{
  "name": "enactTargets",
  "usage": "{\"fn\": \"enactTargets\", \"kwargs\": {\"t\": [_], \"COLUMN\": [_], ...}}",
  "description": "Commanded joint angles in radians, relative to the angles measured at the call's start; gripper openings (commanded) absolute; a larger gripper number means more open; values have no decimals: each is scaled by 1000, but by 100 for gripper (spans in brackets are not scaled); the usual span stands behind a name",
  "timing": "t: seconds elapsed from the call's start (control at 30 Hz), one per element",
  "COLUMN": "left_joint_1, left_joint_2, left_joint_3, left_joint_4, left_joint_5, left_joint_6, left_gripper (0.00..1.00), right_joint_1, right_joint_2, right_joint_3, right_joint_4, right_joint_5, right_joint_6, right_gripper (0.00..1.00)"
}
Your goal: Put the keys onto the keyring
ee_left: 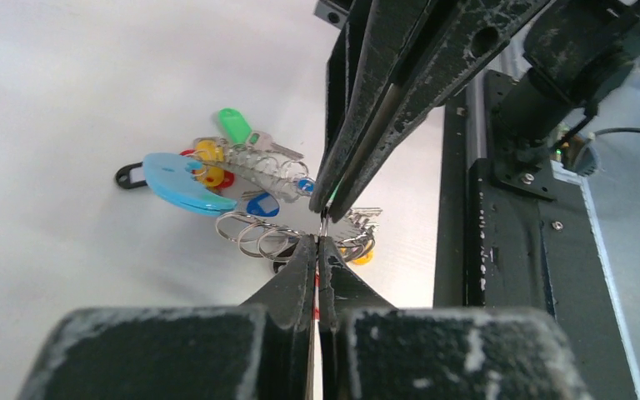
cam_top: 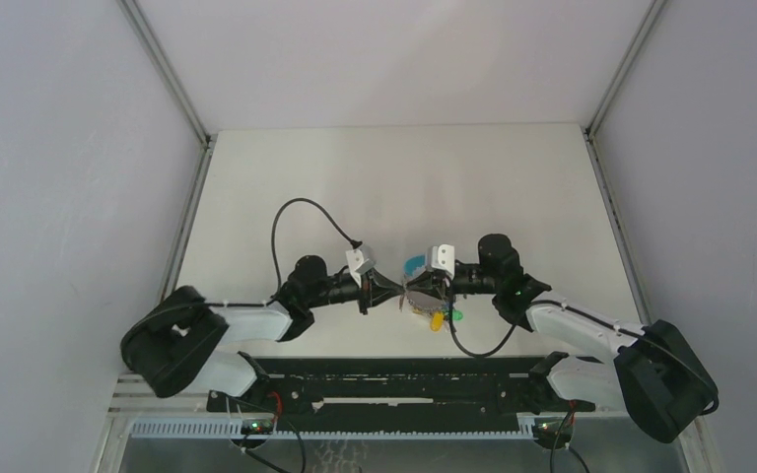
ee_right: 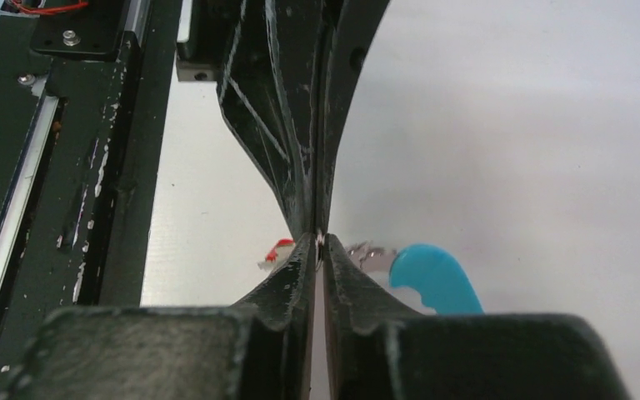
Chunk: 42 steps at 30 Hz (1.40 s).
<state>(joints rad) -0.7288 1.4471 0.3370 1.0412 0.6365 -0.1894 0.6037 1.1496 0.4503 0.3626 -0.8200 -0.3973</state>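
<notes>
1. The left gripper [ee_left: 318, 243] has its jaws pressed nearly flat together. A thin red sliver shows edge-on in the slit between them. I take that to be the red tag of the key [ee_left: 315, 293], beyond the jaws and seen through the slit.
2. The right gripper [ee_left: 325, 208] comes in from the opposite side, and its jaws are also closed to a hairline. The two pairs of tips meet almost nose to nose, in one line.
3. A small silver bit [ee_left: 323, 225] sits in the short gap between the two sets of tips. I cannot tell whether it is the key's metal end or a wire of the ring, nor whether the right jaws grip it.
4. The keyring [ee_left: 250, 179] hangs in the air just beyond and below the meeting tips. In the left wrist view it is off to the left of the left jaws, and in the overhead view it sits under the right jaws. Its blue band [ee_left: 179, 185] and green tag [ee_left: 233, 125] are on the side away from the tips, with the loose silver loops nearest them.
5. Judgement: the right arm is closer to the ring. The coming move depends on passing the silver bit from the left jaws to the right jaws where the tips meet.
</notes>
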Motion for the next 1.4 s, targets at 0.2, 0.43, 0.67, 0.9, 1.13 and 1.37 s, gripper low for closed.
{"fn": "enactTargets", "kwargs": {"t": [0.2, 0.43, 0.67, 0.9, 1.13, 1.37], "left_joint_1": [-77, -89, -100, -110, -116, -128], "left_joint_2": [-309, -320, -250, -178, -139, -120], "left_joint_3": [225, 437, 652, 798, 881, 920], "left_joint_4": [-839, -1246, -1546, -1725, -1803, -1822], "left_joint_5": [-360, -416, -430, -460, -474, -464], "left_joint_6": [198, 312, 404, 463, 491, 497], "left_gripper": [0, 0, 0, 0, 0, 0], "right_joint_1": [-37, -39, -44, -42, -10, 5], "right_joint_2": [-56, -34, 47, 156, 278, 383], "right_joint_3": [41, 58, 76, 89, 93, 93], "right_joint_4": [-107, -70, 108, 335, 577, 787], "right_joint_5": [-65, -101, -117, -152, -191, -181], "right_joint_6": [-43, -83, -49, 74, 232, 339], "right_gripper": [21, 26, 39, 36, 31, 31]}}
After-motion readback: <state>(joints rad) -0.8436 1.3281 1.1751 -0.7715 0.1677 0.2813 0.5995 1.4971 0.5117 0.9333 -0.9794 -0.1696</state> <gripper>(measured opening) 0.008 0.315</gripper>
